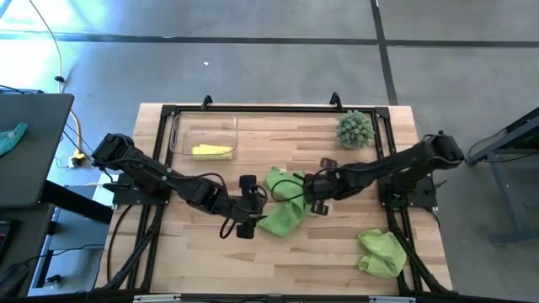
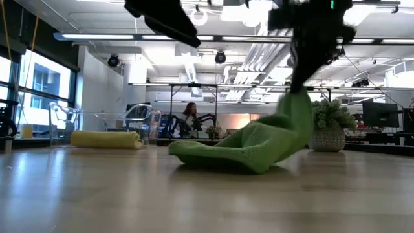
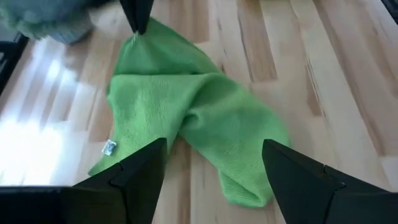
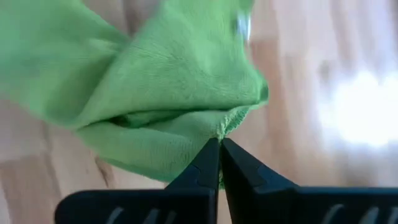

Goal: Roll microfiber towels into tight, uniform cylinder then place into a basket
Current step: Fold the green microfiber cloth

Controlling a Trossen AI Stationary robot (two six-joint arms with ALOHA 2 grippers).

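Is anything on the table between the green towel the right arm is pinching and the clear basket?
Nothing visible does. The right gripper pinches the green towel, and bare table lies between it and the basket.

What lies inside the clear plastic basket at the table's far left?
The basket holds one pale yellow towel, rolled up. The low view shows nothing else in it; whatever is under the roll is covered.

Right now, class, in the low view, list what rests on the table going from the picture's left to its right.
Rolled yellow towel in the clear basket → crumpled green towel, one corner lifted by the right gripper → potted spiky plant.
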